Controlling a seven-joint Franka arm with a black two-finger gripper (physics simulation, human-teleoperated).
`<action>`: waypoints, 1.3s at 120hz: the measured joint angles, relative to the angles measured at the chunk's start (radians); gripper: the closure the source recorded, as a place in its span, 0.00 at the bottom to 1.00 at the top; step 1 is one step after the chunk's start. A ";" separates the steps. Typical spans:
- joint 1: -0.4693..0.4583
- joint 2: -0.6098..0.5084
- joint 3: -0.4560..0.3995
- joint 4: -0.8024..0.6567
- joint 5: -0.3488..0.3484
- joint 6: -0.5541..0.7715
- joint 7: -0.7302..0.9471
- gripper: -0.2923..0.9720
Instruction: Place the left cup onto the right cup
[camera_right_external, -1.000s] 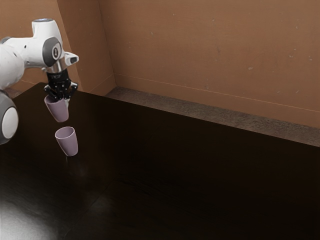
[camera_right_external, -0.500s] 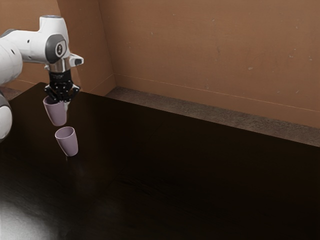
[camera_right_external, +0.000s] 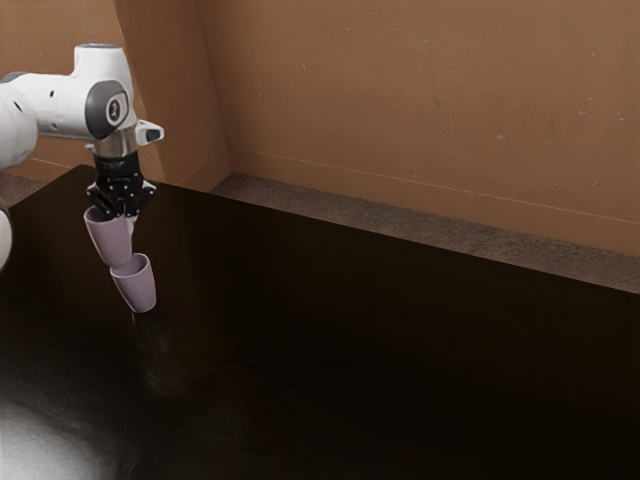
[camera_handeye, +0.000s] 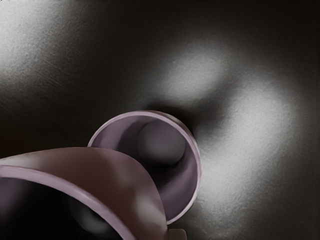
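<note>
My black gripper (camera_right_external: 116, 207) is shut on the rim of a mauve cup (camera_right_external: 108, 240), which hangs tilted in the air at the exterior view's left. Its base sits right at the mouth of a second mauve cup (camera_right_external: 135, 283) standing upright on the dark table (camera_right_external: 380, 350). In the wrist view the held cup (camera_handeye: 85, 200) looms large and blurred close to my hand, overlapping the rim of the standing cup (camera_handeye: 170, 165), whose open inside faces the camera.
A brown wall (camera_right_external: 420, 100) and a grey ledge (camera_right_external: 420, 225) run behind the table. The white arm (camera_right_external: 60, 105) comes in from the exterior view's left.
My gripper has lowered with the held cup and shifted slightly, so the cup's base now meets the mouth of the standing cup. The standing cup has not moved.
</note>
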 joint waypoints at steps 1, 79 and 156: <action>0.000 0.000 0.000 -0.001 -0.001 0.002 0.000 0.85; -0.005 -0.009 -0.002 -0.026 -0.032 0.062 -0.005 0.85; -0.005 -0.007 -0.002 -0.053 -0.041 0.089 -0.007 0.85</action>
